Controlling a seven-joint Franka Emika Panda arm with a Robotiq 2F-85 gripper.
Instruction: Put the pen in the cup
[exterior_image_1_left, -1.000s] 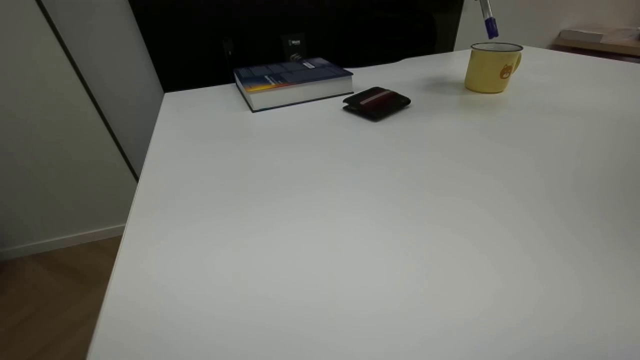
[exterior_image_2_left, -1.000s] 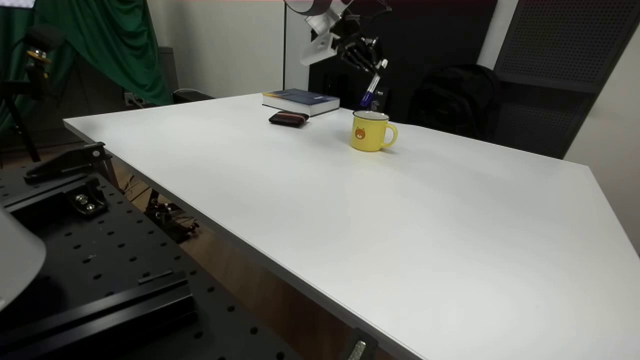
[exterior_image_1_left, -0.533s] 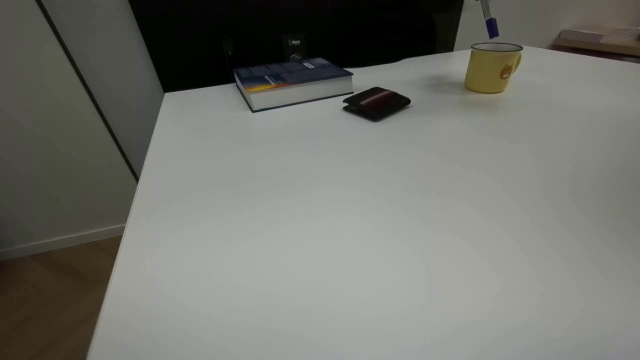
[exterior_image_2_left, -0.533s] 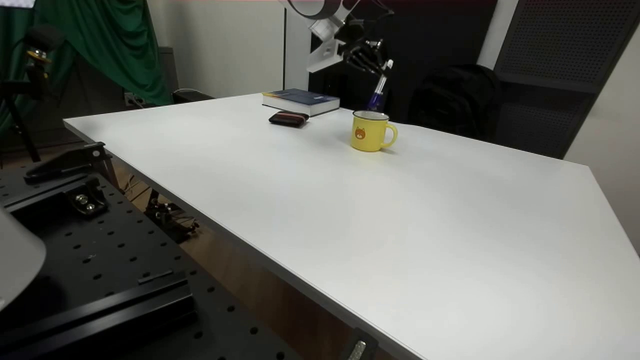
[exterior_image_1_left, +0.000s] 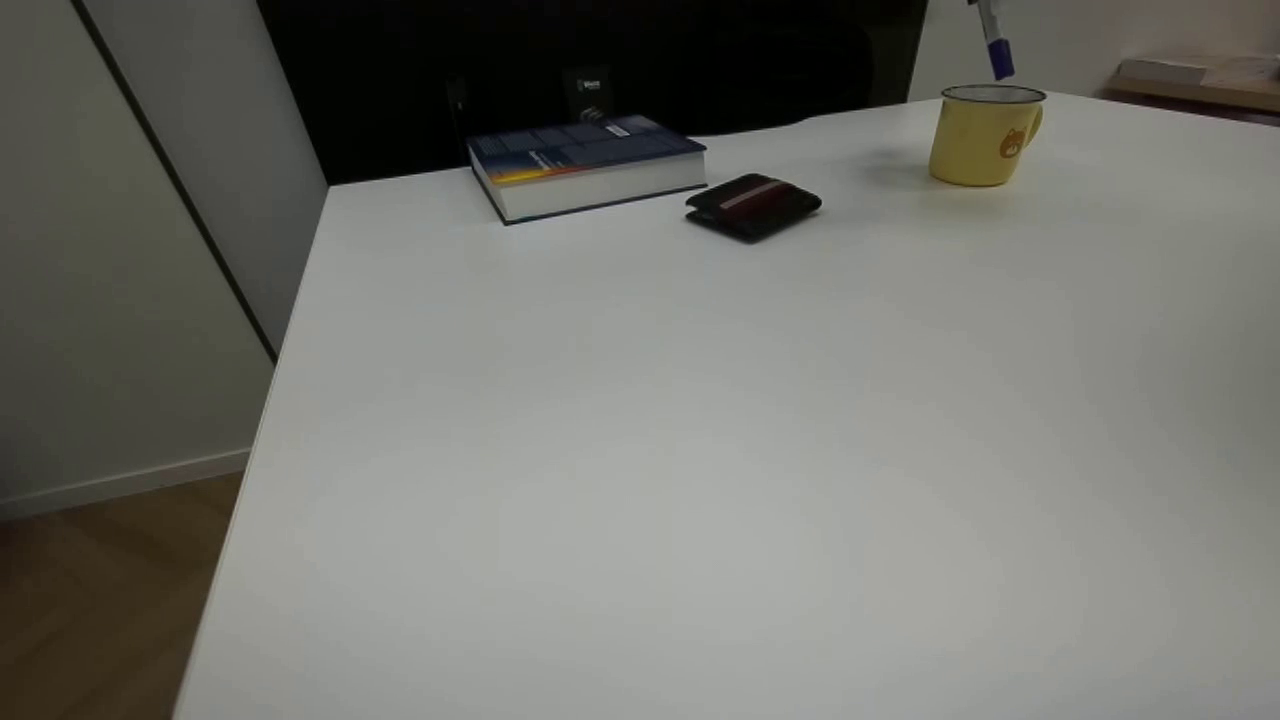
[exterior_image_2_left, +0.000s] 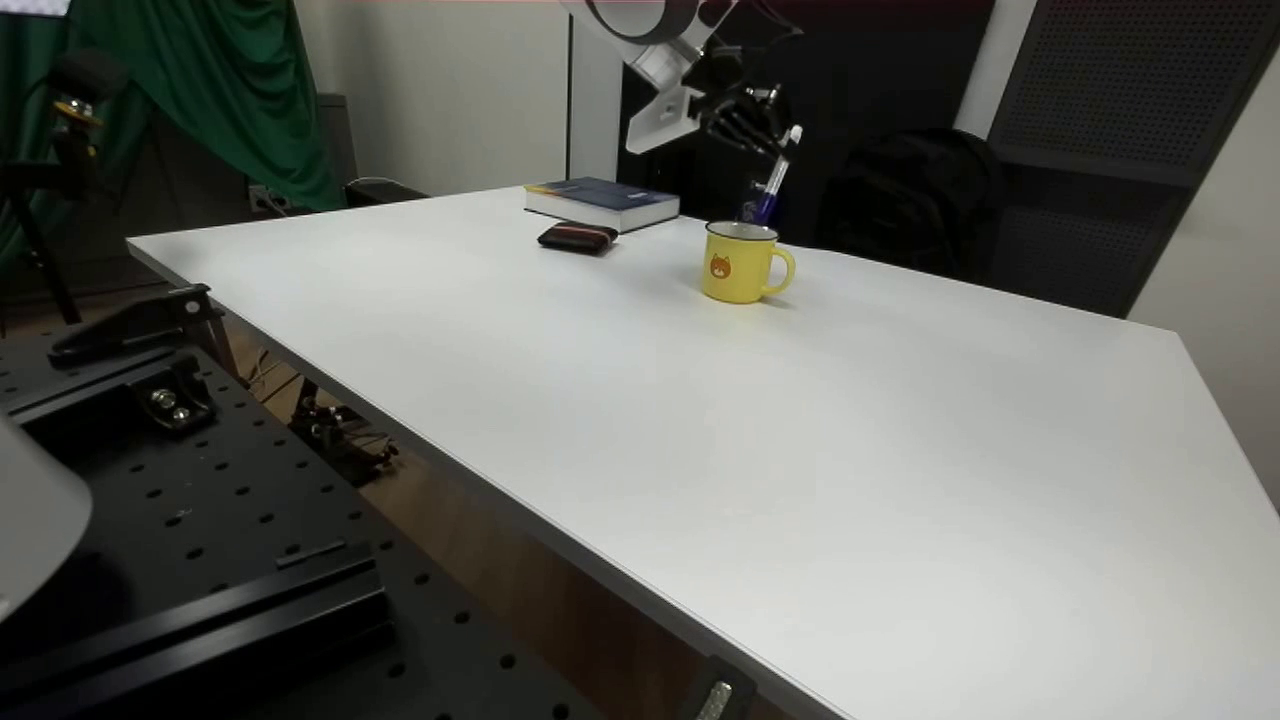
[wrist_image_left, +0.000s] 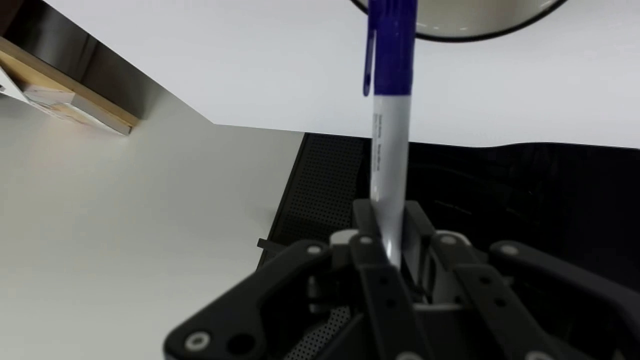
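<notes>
Up close, pinches the pen (wrist_image_left: 391, 135) near its uncapped end in the gripper (wrist_image_left: 389, 212), probably for a cap-first entry. Holds it aslant, cap-down, just above the cup (exterior_image_1_left: 980, 138), not yet inside; cannot tell if centred over the mouth. Farther off, has wallet (exterior_image_1_left: 755, 208) and book (exterior_image_1_left: 590, 165) lying apart, likely to avoid crowding.

On my screen both exterior views give a smooth white table (exterior_image_2_left: 750, 450), and I go by the dark folded wallet (exterior_image_1_left: 755, 208) lying on it, striped red and pale. A thick book (exterior_image_1_left: 595, 160) lies flat near the wallet, blue cover up, with a yellow-orange streak. The yellow cup (exterior_image_2_left: 738, 270) stands upright, farther from the wallet than the book is, its handle pointing away from the wallet; I see a faint yellow reflection on the table.
</notes>
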